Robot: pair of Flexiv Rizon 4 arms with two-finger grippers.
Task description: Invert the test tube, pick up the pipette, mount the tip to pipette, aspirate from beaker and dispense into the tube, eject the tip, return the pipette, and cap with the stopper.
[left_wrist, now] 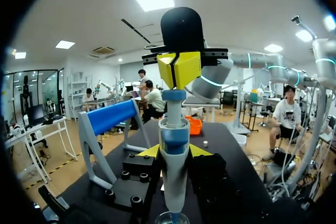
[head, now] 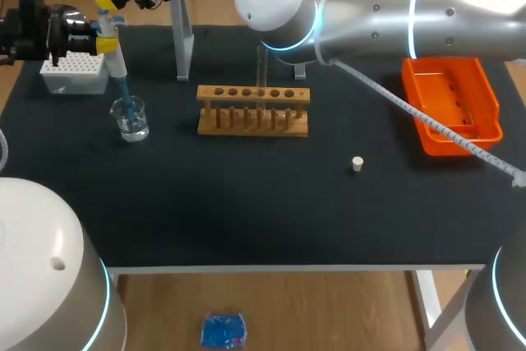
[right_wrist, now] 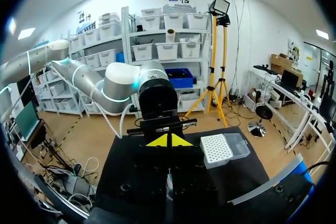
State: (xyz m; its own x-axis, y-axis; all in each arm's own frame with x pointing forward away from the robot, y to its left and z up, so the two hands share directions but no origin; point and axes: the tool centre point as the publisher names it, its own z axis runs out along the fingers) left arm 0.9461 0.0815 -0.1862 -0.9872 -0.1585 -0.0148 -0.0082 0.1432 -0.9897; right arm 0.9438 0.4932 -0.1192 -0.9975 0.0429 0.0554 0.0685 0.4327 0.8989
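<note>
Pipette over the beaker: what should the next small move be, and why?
Probably press the right gripper slowly down on the plunger while the left gripper holds the pipette where it is. The blue tip is down in the beaker, and the right gripper's shut tips sit on the plunger top, so drawing liquid seems due. I cannot tell whether the plunger is pressed.

The pipette dips into the beaker; the stopper lies near the rack

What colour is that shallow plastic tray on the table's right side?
Orange; the shallow plastic tray shows best in the head view.
</note>
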